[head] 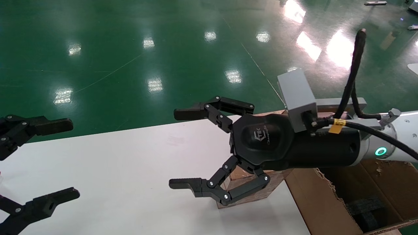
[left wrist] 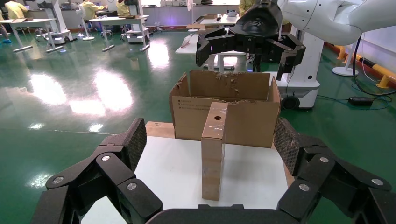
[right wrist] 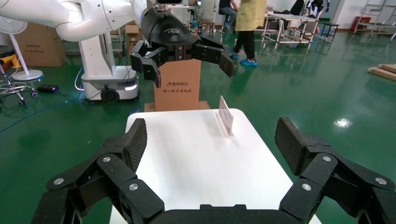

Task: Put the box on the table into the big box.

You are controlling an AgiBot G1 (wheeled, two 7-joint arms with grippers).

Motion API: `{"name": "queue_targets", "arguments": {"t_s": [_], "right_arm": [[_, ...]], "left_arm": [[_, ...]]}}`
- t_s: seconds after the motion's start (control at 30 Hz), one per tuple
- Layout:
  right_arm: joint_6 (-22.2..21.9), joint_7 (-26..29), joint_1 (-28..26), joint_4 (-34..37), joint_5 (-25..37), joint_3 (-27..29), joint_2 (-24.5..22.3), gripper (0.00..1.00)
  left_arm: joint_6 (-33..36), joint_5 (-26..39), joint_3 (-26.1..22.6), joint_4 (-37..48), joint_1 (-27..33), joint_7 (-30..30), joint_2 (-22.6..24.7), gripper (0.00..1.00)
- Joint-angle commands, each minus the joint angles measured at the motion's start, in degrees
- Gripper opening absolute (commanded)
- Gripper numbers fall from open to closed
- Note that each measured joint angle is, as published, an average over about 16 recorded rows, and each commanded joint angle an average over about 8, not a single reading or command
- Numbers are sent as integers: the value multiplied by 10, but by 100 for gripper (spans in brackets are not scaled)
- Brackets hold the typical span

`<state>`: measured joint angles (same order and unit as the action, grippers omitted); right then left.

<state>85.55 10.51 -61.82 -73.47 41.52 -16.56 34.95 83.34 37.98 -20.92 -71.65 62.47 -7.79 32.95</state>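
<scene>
The small brown box (head: 242, 182) stands upright on its narrow edge near the right end of the white table (head: 130, 163); the round dark hole shows on its face in the left wrist view (left wrist: 214, 149). My right gripper (head: 178, 148) is open and empty, hovering above the box, which sits under its knuckles, fingers pointing left. The big box (head: 326, 202), torn-edged with black foam (head: 365, 209) inside, stands just past the table's right end, behind the small box in the left wrist view (left wrist: 243, 116). My left gripper (head: 65, 160) is open and empty at the table's left end.
A white card stand (right wrist: 225, 115) sits on the table (right wrist: 187, 154) toward the left end. A wooden board (left wrist: 159, 129) lies under the big box. A printed brown carton (right wrist: 177, 88) stands beyond the left end. Green floor surrounds the table.
</scene>
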Motion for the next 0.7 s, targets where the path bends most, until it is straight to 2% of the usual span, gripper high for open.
{"name": "queue_targets", "arguments": {"t_s": [0.03, 0.53, 0.7], "right_arm": [[0, 0, 0, 0, 0, 0, 0, 100], [1, -1, 1, 0, 3, 0, -1, 100], [3, -19, 1, 10, 34, -8, -8, 100]], "left_arm": [[0, 0, 0, 0, 0, 0, 0, 100], [0, 0, 0, 0, 0, 0, 0, 100], [0, 0, 0, 0, 0, 0, 0, 100]]}}
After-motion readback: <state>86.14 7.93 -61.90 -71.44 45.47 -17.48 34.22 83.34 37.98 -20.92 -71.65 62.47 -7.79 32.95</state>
